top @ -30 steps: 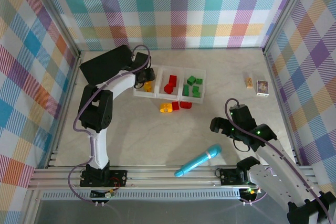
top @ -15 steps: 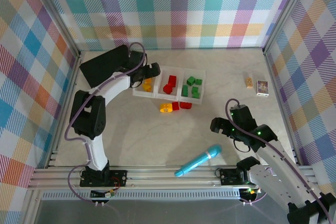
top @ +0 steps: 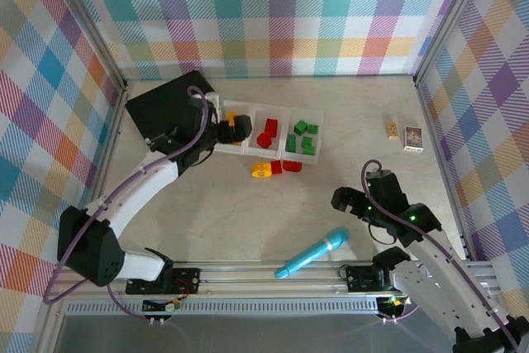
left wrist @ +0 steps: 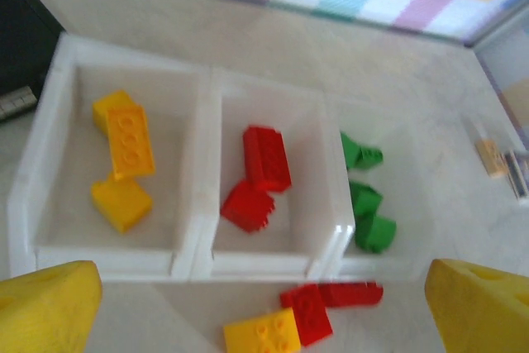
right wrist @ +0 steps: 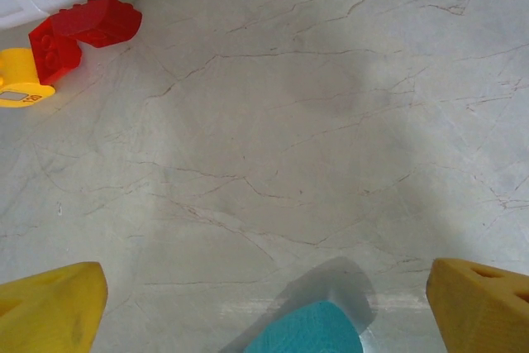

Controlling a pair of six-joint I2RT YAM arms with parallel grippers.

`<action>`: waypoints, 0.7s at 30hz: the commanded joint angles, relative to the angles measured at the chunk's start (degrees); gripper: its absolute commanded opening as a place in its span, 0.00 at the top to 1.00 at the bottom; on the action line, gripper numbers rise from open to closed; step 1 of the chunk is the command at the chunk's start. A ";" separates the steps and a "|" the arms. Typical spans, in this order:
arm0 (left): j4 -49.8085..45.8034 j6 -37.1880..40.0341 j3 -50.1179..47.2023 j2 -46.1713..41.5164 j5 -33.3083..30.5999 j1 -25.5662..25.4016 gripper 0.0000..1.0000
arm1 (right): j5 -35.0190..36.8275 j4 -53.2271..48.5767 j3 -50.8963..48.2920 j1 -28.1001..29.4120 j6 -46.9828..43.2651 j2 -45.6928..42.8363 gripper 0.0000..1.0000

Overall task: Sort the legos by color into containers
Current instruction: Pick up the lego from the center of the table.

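Observation:
The white tray (top: 283, 133) holds three compartments. Its left one has yellow legos (left wrist: 124, 142), the middle one red legos (left wrist: 266, 157), the right one green legos (left wrist: 372, 229). In front of the tray wall (left wrist: 194, 264), a yellow brick (left wrist: 261, 334) touches a red brick (left wrist: 307, 313), and a long red brick (left wrist: 351, 293) lies beside them. These three also lie at yellow brick (top: 261, 170) and red bricks (top: 285, 166). My left gripper (top: 240, 127) hovers open over the tray's left end, nothing between its fingers (left wrist: 45, 307). My right gripper (top: 351, 200) is open, empty, above bare table.
A blue stick (top: 312, 253) lies near the front edge, its tip (right wrist: 302, 332) just under my right gripper. A flat black case (top: 165, 105) sits left of the tray. Two small boxes (top: 405, 134) rest at the right, by the plaid wall.
My left arm's elbow has swung down and to the left, and its gripper has drawn back a little toward the tray's front. The right arm has barely shifted.

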 commanded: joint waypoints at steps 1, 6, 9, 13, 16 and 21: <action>0.18 2.01 -4.74 -1.95 2.18 -2.12 0.00 | -1.29 0.66 -1.06 -0.24 1.26 0.36 0.01; 0.92 5.39 -8.64 0.15 5.72 -6.20 0.00 | -3.21 3.15 -2.01 -0.25 1.86 2.40 0.01; -0.73 6.18 -8.27 3.20 4.16 -8.70 0.00 | -3.58 3.49 -2.22 -0.18 1.99 3.40 0.01; -1.72 7.28 -7.02 6.78 2.36 -11.53 0.00 | -3.42 3.48 -2.50 -0.25 2.04 3.50 0.01; -4.76 12.61 -4.21 11.08 3.79 -11.69 0.00 | -3.41 3.32 -2.53 -0.24 2.04 3.32 0.01; -4.37 23.73 -2.53 15.63 1.44 -11.71 0.00 | -2.68 1.73 -1.49 -0.24 0.84 3.19 0.01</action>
